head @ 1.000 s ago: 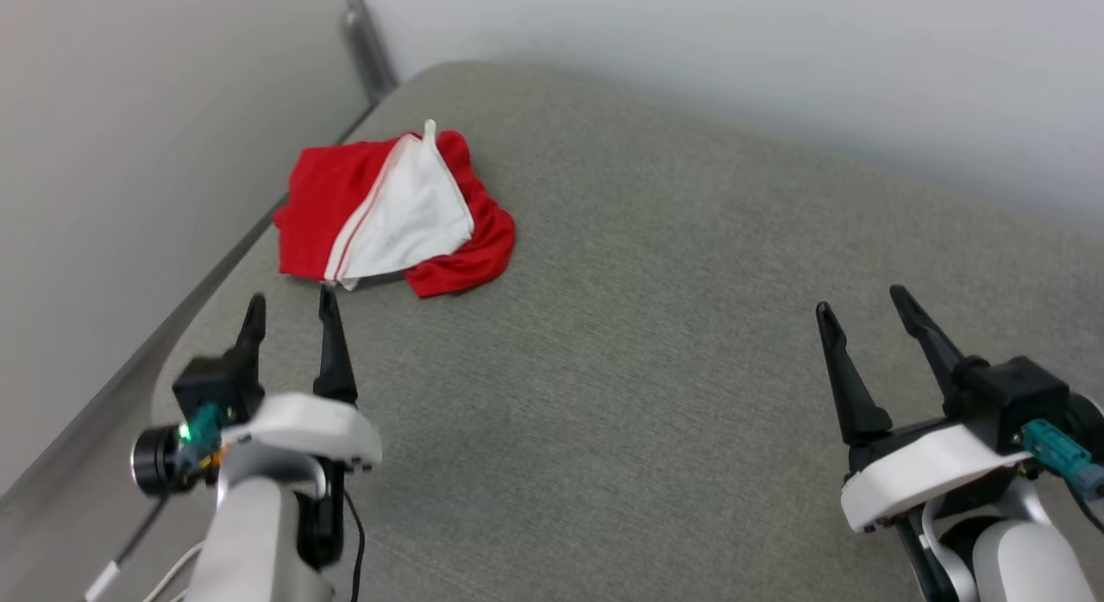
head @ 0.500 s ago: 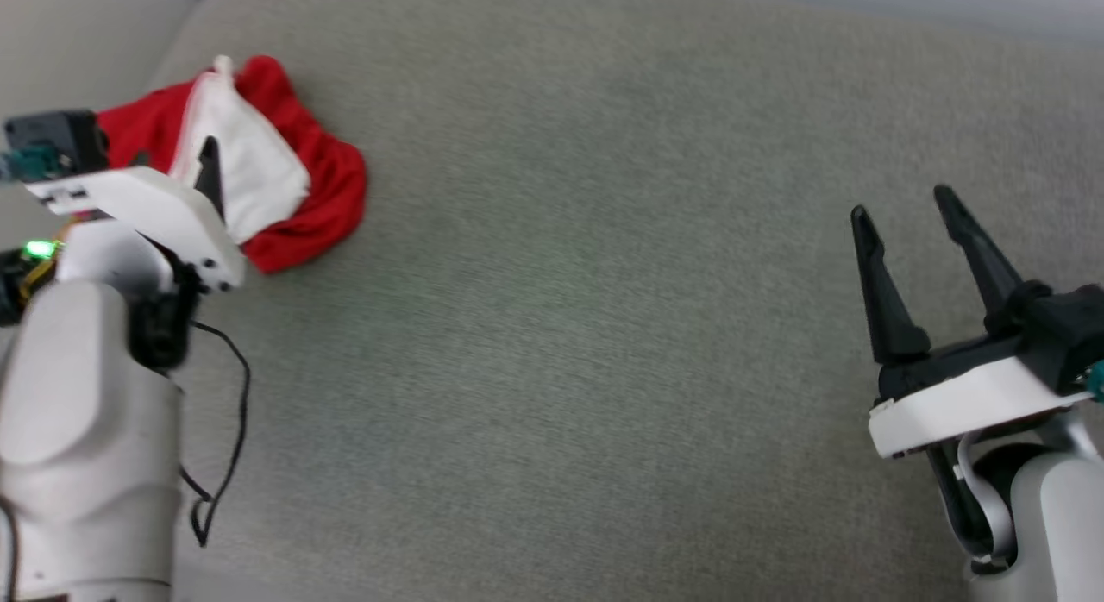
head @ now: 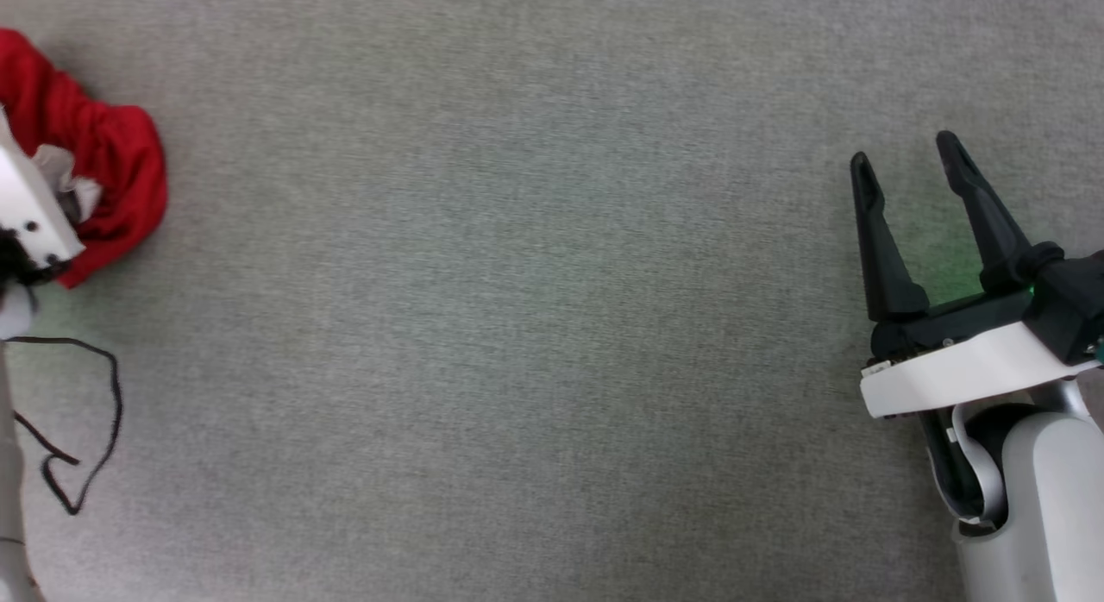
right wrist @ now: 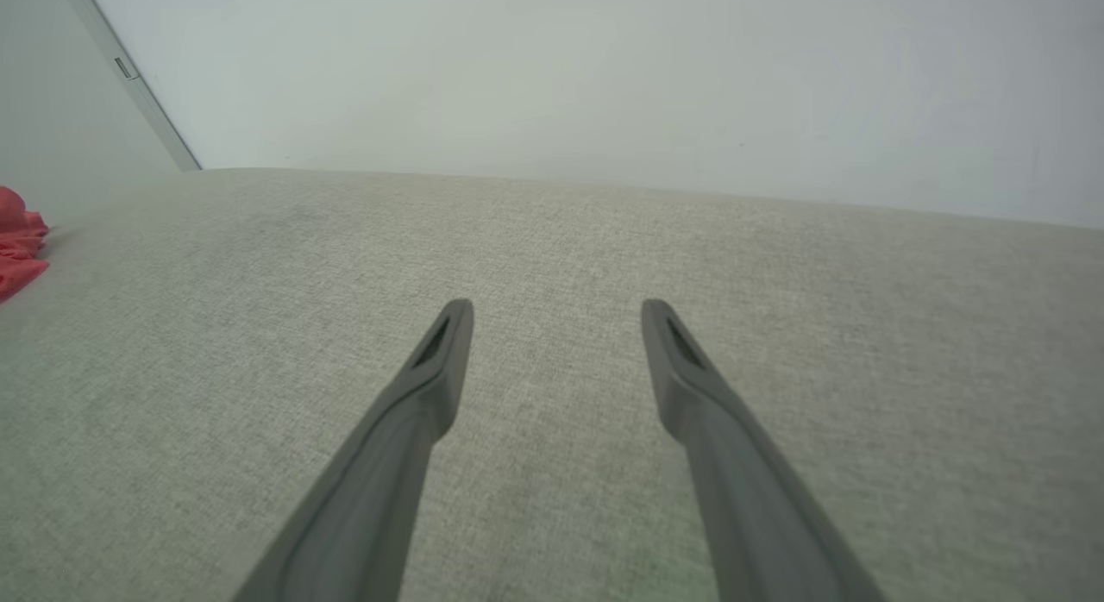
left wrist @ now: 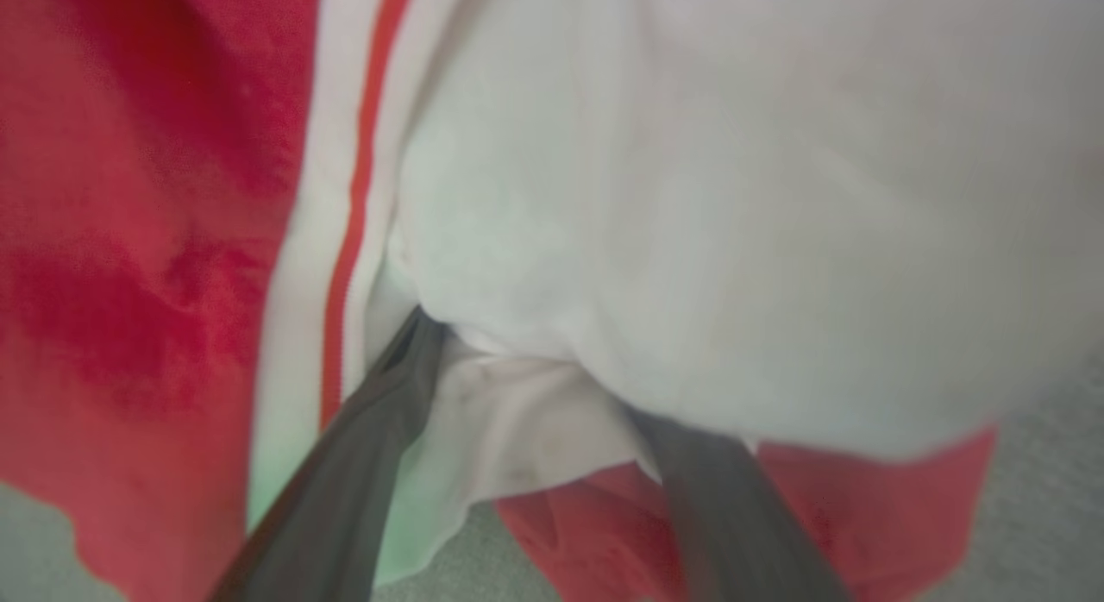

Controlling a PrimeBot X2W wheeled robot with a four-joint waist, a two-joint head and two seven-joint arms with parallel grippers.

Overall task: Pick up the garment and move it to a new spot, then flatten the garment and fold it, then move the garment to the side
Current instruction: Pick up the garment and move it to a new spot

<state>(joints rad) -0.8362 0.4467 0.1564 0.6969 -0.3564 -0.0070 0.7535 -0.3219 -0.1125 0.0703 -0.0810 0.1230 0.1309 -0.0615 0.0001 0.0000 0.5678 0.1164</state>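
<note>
The garment [head: 112, 162], bright red with a white panel, lies bunched at the far left edge of the head view, partly behind my left arm's white wrist housing [head: 26, 210]. In the left wrist view the garment [left wrist: 129, 240] is very close, and its white panel [left wrist: 733, 197] has a thin red stripe. My left gripper [left wrist: 535, 360] is pushed into the cloth with its fingers [left wrist: 345, 464] spread apart and a white fold between them; the tips are hidden under the fabric. My right gripper [head: 903, 152] hovers open and empty over bare surface at the right, far from the garment [right wrist: 17, 248].
A wide grey fabric surface [head: 517, 326] stretches between the two arms. A loose black cable [head: 78, 429] hangs by the left arm. In the right wrist view a pale wall [right wrist: 604, 84] rises behind the surface, with a metal strip [right wrist: 129, 76] at the corner.
The head camera has tilted down, so the garment now sits at the view's left edge. My left gripper has reached forward into the garment. The right gripper stays open.
</note>
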